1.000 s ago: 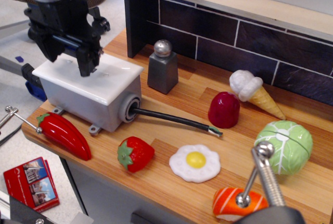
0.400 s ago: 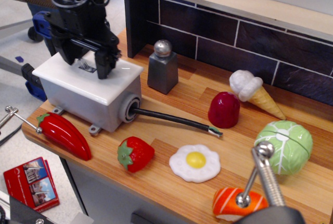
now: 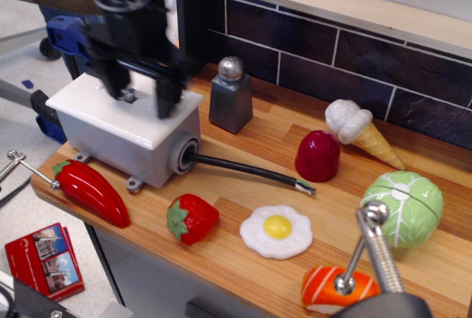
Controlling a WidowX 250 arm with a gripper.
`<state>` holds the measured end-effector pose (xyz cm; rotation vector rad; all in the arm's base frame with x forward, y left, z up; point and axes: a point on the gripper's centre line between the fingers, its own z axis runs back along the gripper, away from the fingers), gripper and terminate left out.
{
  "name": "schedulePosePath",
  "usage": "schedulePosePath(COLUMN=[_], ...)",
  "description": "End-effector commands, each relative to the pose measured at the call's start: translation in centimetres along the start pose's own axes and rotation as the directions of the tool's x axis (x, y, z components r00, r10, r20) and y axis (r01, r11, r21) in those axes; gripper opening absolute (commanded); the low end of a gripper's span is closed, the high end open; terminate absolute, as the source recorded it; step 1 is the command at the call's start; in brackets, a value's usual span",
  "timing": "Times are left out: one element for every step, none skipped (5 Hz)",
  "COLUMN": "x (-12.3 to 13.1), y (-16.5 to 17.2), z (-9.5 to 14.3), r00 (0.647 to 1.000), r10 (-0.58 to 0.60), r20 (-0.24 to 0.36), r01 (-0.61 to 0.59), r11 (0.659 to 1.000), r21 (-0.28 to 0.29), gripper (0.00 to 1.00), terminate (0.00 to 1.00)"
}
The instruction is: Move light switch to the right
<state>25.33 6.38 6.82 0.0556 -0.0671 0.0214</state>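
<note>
I see a glossy white cover plate (image 3: 110, 108) on a grey box (image 3: 140, 152) with black cable (image 3: 243, 170). The chilli (image 3: 92, 192) and strawberry (image 3: 193, 218) are red; the tiles (image 3: 332, 60) are dark.

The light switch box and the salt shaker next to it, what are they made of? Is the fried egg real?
The light switch lever looks like bare metal, small and silvery. Its cover plate looks like glossy white plastic or ceramic, on a matte grey box, probably plastic. The salt shaker has a dull grey body and a shiny metal-looking dome. The fried egg is a toy, glossy like glazed ceramic or plastic.
</note>
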Motion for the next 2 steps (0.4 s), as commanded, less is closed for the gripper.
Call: schedulePosePath(x=[0.5, 1.3], y=[-1.1, -1.0], z=[1.3, 3.4], r00=[0.999, 0.999], r10=[0.016, 0.039], r20=[-0.031, -0.033], r01=[-0.016, -0.041], r11=[1.0, 0.999], r21=[-0.022, -0.036], gripper=[1.0, 1.0], terminate=[0.0, 1.0])
